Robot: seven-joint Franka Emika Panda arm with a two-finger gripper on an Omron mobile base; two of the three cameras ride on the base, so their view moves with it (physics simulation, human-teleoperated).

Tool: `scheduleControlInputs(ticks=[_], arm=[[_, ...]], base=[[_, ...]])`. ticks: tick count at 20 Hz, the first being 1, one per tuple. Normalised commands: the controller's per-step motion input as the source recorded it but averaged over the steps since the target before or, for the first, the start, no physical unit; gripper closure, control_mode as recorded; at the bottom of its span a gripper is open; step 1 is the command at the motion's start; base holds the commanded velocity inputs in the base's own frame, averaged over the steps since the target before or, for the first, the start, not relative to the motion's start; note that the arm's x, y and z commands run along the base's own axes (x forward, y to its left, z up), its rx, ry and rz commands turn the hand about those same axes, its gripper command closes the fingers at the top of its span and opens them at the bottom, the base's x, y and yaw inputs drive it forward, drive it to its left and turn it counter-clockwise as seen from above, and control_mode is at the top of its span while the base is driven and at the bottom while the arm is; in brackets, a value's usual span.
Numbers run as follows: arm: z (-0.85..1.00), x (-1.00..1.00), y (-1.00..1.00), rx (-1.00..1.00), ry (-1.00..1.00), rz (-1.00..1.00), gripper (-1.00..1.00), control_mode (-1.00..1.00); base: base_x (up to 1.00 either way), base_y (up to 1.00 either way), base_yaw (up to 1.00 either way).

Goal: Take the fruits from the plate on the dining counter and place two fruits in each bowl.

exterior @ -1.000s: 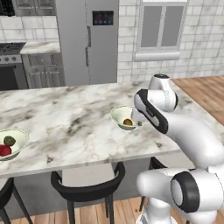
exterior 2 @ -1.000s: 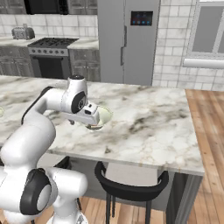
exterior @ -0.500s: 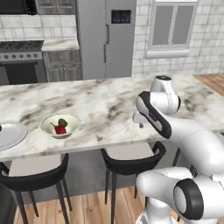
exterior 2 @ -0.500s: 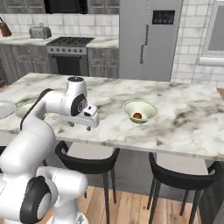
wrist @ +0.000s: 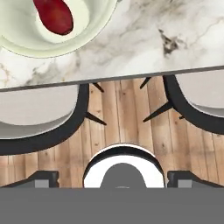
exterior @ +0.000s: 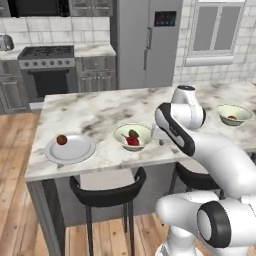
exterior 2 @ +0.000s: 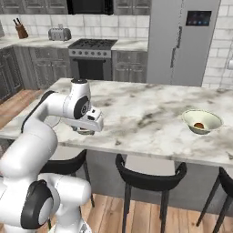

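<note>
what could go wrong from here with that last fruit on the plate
1. The dark reddish-brown fruit is round and sits alone on the flat plate, so a slightly off grasp could roll it off the low rim.
2. The near bowl already holds two fruits; dropping the last one there would leave the far bowl, with its one fruit, short.
3. The hand hangs close beside the near bowl and could nudge it when reaching for the plate.

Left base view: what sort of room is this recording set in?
A rendered home kitchen, it seems: a stove and steel fridge stand along the back wall, and black stools sit under a marble dining counter.
</note>
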Motion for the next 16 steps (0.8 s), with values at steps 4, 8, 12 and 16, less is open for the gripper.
scheduleControlInputs(ticks=[4,8,12,16], arm=[[0.0,0.0,0.0,0.0,0.0,0.0,-1.0,1.0],[0.0,0.0,0.0,0.0,0.0,0.0,-1.0,1.0],[0.0,0.0,0.0,0.0,0.0,0.0,-1.0,1.0],[0.0,0.0,0.0,0.0,0.0,0.0,-1.0,1.0]], base=[[0.36,1.0,0.0],[0.51,1.0,0.0],[0.53,0.94,0.01],[0.4,0.44,0.0]])
